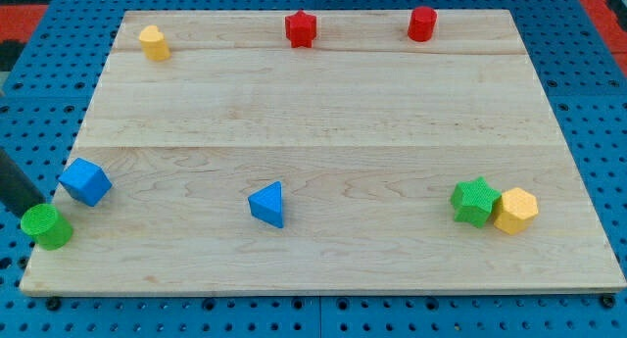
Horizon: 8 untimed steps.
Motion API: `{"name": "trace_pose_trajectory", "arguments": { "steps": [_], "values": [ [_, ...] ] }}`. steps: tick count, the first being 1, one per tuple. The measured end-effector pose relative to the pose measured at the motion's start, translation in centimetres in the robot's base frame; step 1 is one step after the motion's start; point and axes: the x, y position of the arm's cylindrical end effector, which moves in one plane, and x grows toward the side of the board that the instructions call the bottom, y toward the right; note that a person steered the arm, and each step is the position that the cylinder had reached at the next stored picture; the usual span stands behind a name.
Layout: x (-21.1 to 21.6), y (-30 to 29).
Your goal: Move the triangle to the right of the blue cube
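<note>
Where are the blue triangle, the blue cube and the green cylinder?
blue triangle (267, 204), camera view, front face.
blue cube (85, 181), camera view, centre of its visible faces.
green cylinder (43, 223), camera view, top face.

Straight dark rod (14, 181) entering from the view's left edge, slanting down toward four o'clock. My tip (37, 207) at its lower end, low at the view's left.

Looks like a robotics lab or test bench: pale wooden board (323, 113) laid on a blue perforated bench (588, 54), with small coloured plastic blocks (266, 204) scattered on it like test pieces.
</note>
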Motion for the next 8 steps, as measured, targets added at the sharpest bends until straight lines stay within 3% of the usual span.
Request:
{"name": "trace_pose_trajectory", "arguments": {
  "steps": [2,3,4,5,7,8],
  "values": [
    [6.8,0.3],
    [7.2,0.7],
    [3.0,4.9],
    [4.6,9.5],
    [3.3,29.1],
    [2.8,28.5]
  ]
}}
